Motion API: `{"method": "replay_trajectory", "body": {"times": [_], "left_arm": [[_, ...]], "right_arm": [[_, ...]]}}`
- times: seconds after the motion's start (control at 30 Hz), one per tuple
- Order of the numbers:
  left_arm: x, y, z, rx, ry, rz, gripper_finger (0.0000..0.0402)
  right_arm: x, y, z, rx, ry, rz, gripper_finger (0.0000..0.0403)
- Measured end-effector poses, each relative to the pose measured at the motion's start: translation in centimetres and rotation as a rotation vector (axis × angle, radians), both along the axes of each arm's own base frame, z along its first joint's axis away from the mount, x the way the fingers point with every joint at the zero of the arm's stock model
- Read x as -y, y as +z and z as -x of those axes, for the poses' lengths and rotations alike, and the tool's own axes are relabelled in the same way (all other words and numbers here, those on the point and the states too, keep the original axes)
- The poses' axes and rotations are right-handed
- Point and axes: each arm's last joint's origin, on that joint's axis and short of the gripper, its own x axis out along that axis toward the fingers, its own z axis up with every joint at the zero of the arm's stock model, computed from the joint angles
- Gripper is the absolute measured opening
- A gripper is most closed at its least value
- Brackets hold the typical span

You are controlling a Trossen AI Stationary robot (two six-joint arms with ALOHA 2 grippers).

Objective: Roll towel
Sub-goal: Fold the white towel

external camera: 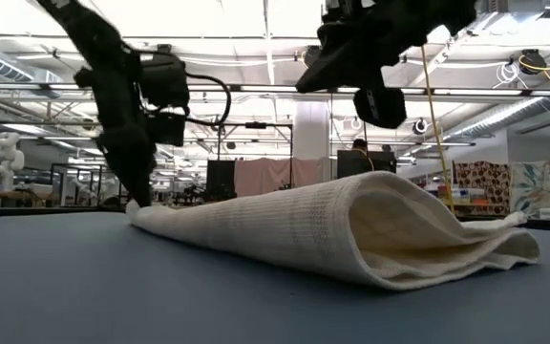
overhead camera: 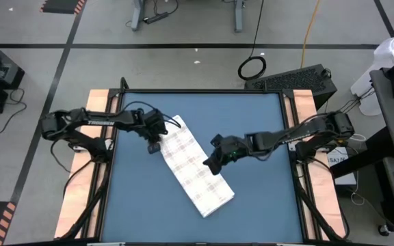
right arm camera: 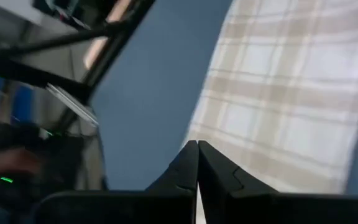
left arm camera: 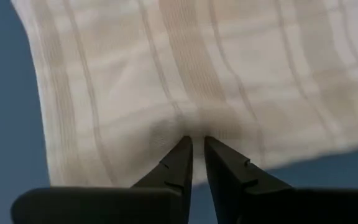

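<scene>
The towel [overhead camera: 195,167], white with a faint plaid, lies folded in a long strip slantwise on the blue table [overhead camera: 135,198]. One end points to the far left and the other to the near right. In the low view its near end [external camera: 428,234] shows several stacked layers. My left gripper [overhead camera: 154,145] is down at the towel's left edge near the far end, its fingers almost together on the cloth [left arm camera: 194,142]. My right gripper [overhead camera: 211,166] is shut and holds nothing. It hangs above the towel's right edge [right arm camera: 204,118] at mid-length, clear of the cloth in the low view [external camera: 382,103]. My left gripper has its fingertips [left arm camera: 182,149] on the towel's top side, just in from its left long edge [left arm camera: 166,134], near the far end. They come steeply from above, and the cloth shows a small dimple at the tips. One layer or several, I cannot tell. The towel lies on the table.
Wooden strips [overhead camera: 81,198] and a black frame run along the table's left and right sides. Bare blue surface lies to the near left and far right of the towel. A black case [overhead camera: 299,78] stands beyond the far edge.
</scene>
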Motion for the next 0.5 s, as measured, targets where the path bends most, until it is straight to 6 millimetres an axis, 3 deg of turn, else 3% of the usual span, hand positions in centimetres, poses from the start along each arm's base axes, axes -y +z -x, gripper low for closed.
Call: {"method": "replay_trajectory", "body": {"times": [0.3, 0.5], "left_arm": [[-1.2, -2.4, -2.4, 0.13, -0.082, -0.168, 0.0051], [-2.3, -1.6, -4.6, 0.233, -0.067, -0.298, 0.0051]], "right_arm": [[-3.8, -0.3, 0.8, 0.039, -0.109, -0.033, 0.0], [-4.3, -1.1, 0.9, 0.017, -0.257, -0.047, 0.0]]}}
